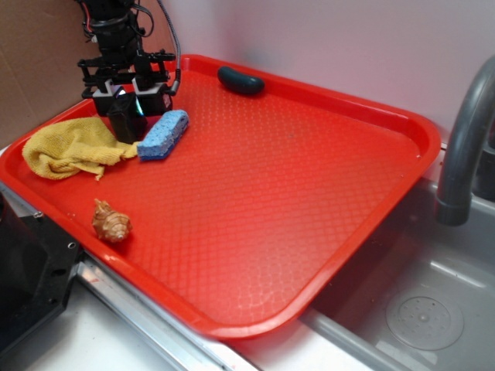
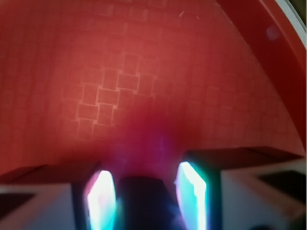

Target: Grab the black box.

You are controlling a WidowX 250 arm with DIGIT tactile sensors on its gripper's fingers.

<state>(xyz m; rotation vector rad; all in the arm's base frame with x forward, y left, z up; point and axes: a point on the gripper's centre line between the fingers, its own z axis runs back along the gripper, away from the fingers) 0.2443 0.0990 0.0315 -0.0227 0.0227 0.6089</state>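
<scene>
— Looking for the small matte black rectangular box [image 1: 124,122]: sits at the back-left of the red textured plastic tray [image 1: 309,201], directly under the black robot gripper [image 1: 128,99], between the two fingers.

— And from the wrist?

— Same story. Dark block [image 2: 144,196] low in view, centred between two glowing pads [image 2: 100,199], one on each side. Whether touching or just beside, hard to say through the blur.

— So closed on it?

— Cannot tell. Fingers straddling the box, yet contact not clearly shown in either view; could be a grip, could be a narrow gap either side. Probably only a final squeeze needed, if that, then a straight lift.

— Long axis?

— Too hidden by the fingers to judge.

— Neighbours?

— Crowded. Blue rectangular sponge [image 1: 164,134] just beside the box on the right of the exterior view, angled toward the back rim. Crumpled yellow cloth [image 1: 68,146] just beside it on the other side, one edge reaching close to the box base. Worth lifting vertically to avoid dragging either.

— Anything else?

— Dark teal elongated rounded object [image 1: 240,80] near the back rim, well apart and not to be mistaken for the target. Brown knobbly shell-like piece [image 1: 111,222] near the front-left rim, also well clear. Grey metal faucet [image 1: 462,147] over the sink beyond the tray's right edge, out of the way.
</scene>
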